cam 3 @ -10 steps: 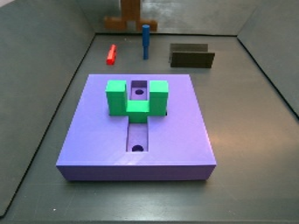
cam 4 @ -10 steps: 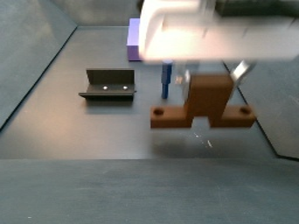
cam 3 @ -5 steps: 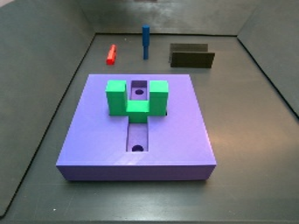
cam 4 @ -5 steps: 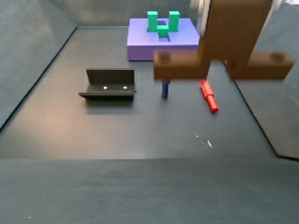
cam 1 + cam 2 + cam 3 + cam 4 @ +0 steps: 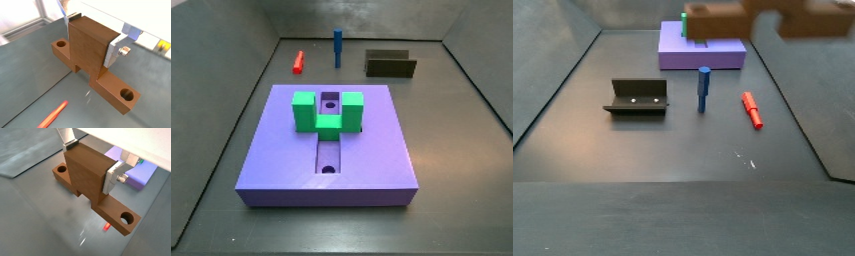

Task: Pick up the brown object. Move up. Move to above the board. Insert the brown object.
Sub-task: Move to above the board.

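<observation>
Orange-brown and long, the brown object (image 5: 93, 65) hangs in the grip of the gripper (image 5: 90, 164), its upright middle block clamped between the two silver fingers (image 5: 119, 174) in both wrist views, a round hole showing near each end of the flat bar. In a side view the bar (image 5: 767, 17) rides high at the upper edge of the picture, clear of the floor and just before the board (image 5: 700, 50); the gripper itself is out of that shot.

Purple-blue and square, the board (image 5: 331, 150) lies on the dark floor with a green U-shaped block (image 5: 327, 113) standing on it astride the long central groove (image 5: 329, 150), whose holes show at the near end and between the block's arms.

In front of the board in that side view, a blue peg (image 5: 338, 47) stands upright, a red peg (image 5: 299, 62) lies flat near it, and the fixture (image 5: 390, 65) sits off to one side, apart from both. A wrist view catches the red peg (image 5: 52, 115) on the floor below the held bar.

No writing or label can be read anywhere.
</observation>
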